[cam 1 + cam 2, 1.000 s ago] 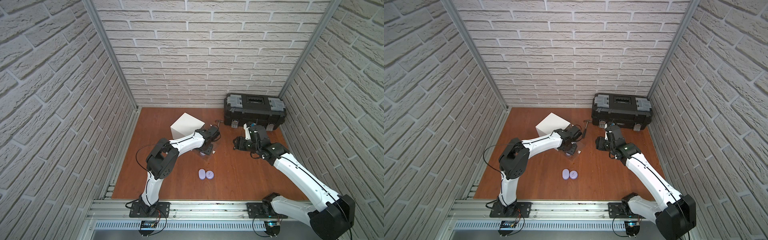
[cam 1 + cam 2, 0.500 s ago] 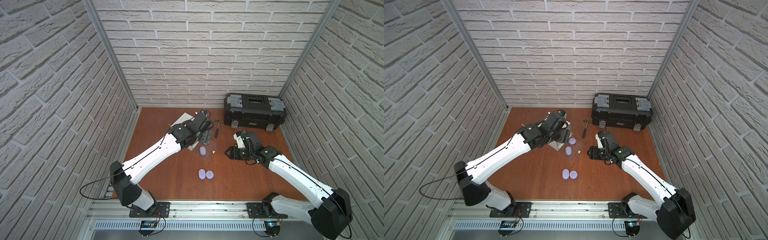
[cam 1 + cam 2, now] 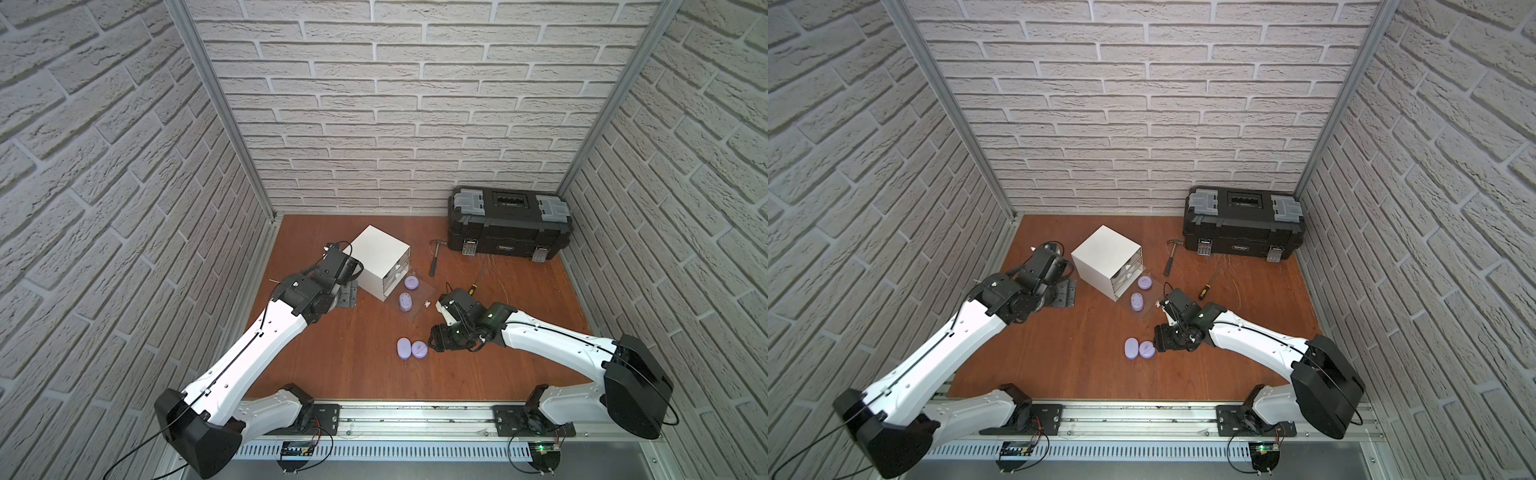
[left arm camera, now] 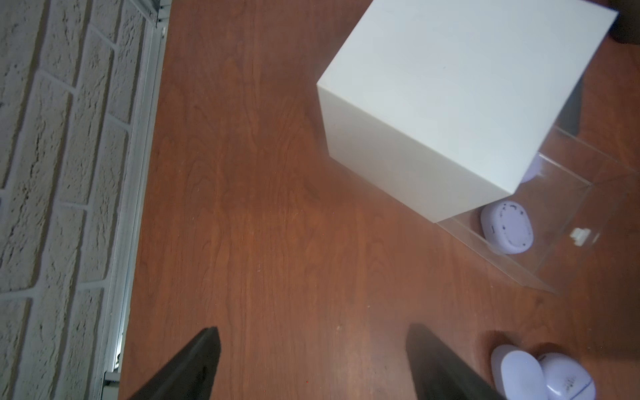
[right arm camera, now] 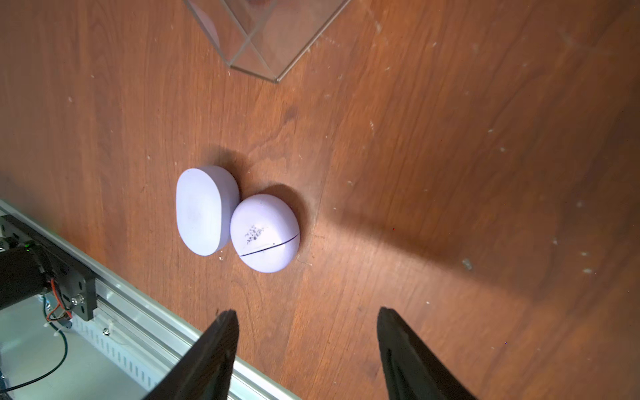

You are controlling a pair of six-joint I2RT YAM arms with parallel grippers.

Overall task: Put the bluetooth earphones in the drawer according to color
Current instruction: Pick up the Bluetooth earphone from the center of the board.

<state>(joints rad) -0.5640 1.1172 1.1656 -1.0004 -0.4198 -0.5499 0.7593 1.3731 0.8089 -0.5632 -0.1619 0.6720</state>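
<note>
Two lavender earphones (image 3: pixel 405 301) in the drawer (image 3: pixel 426 304), two outside; left gripper (image 4: pixel 311 330), right gripper (image 5: pixel 306 311) wide

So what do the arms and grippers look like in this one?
The left arm and right arm match: smooth white links, bulky black joint housings, a thin black cable running along each. The left gripper and right gripper each carry two flat black fingers tapering toward the tips.
</note>
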